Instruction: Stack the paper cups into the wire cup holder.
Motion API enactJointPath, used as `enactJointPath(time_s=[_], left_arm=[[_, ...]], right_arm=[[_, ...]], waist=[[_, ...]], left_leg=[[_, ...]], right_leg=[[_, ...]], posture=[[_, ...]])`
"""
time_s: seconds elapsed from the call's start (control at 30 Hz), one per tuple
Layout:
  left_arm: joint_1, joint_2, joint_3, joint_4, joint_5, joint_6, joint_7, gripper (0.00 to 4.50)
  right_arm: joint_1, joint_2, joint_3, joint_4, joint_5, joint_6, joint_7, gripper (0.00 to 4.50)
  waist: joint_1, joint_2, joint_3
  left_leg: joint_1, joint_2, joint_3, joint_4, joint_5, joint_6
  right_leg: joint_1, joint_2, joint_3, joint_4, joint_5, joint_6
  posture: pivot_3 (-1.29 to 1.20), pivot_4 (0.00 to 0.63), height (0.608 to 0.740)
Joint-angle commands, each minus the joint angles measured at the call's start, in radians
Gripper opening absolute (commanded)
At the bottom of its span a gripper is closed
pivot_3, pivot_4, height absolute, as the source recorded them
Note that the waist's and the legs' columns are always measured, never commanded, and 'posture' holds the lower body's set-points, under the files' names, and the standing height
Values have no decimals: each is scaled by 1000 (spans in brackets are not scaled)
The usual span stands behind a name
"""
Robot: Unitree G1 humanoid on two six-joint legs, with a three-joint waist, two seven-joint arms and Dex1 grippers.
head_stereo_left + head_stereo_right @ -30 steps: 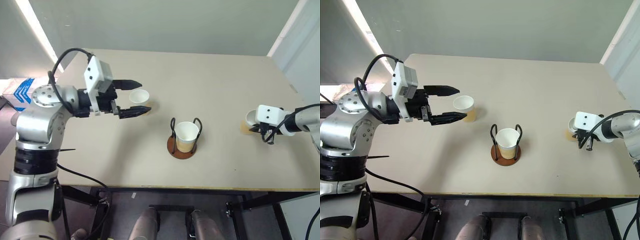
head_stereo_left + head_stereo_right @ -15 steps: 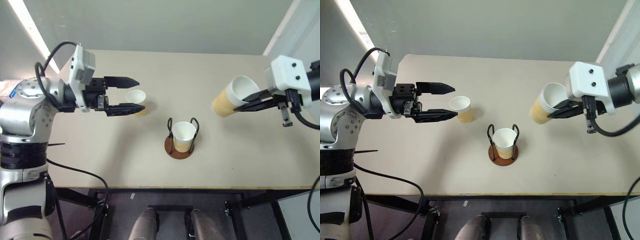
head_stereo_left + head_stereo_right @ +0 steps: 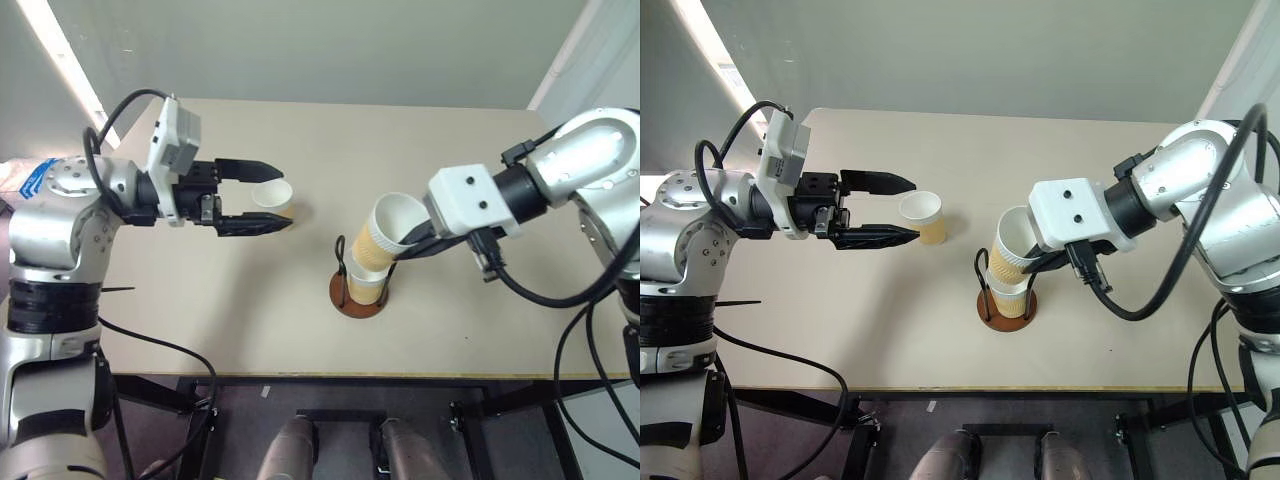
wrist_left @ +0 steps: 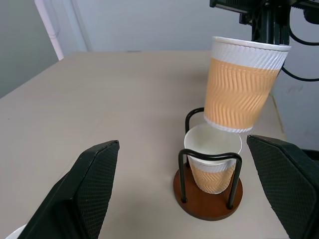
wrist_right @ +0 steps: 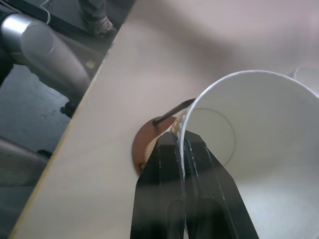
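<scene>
Right gripper (image 3: 1032, 264) pinches a cup (image 3: 1008, 250) above the holder's (image 3: 1006, 302) cup; left gripper (image 3: 902, 209) gapes.

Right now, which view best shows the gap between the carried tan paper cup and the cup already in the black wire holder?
Left wrist view: carried tan paper cup hangs clear above the seated cup. In the eye views they overlap; the right wrist view looks inside it.
</scene>
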Motion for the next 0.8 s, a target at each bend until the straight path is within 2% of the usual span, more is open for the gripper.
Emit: enactJointPath(time_s=[0.03,0.67,0.8], left_arm=[[-23,3,4,-25,5,-15,4,4500],[-18,1,9,-40,11,-7,25,4500],[-18,0,5,-41,16,-11,27,4500]], right_arm=[[-25,25,12,19,-35,-42,-7,42],[40,68,74,99,-178,-192,10,42],[28,88,54,94,-168,-146,-4,982]], waist=[[0,0,0],[-1,0,0],[-1,0,0]], left_leg=[[0,0,0,0,0,0],[0,0,0,0,0,0],[0,0,0,0,0,0]], right_leg=[[0,0,0,0,0,0],[-1,0,0,1,0,0],[-1,0,0,1,0,0]], posture=[[0,150,740],[0,150,740],[0,150,740]])
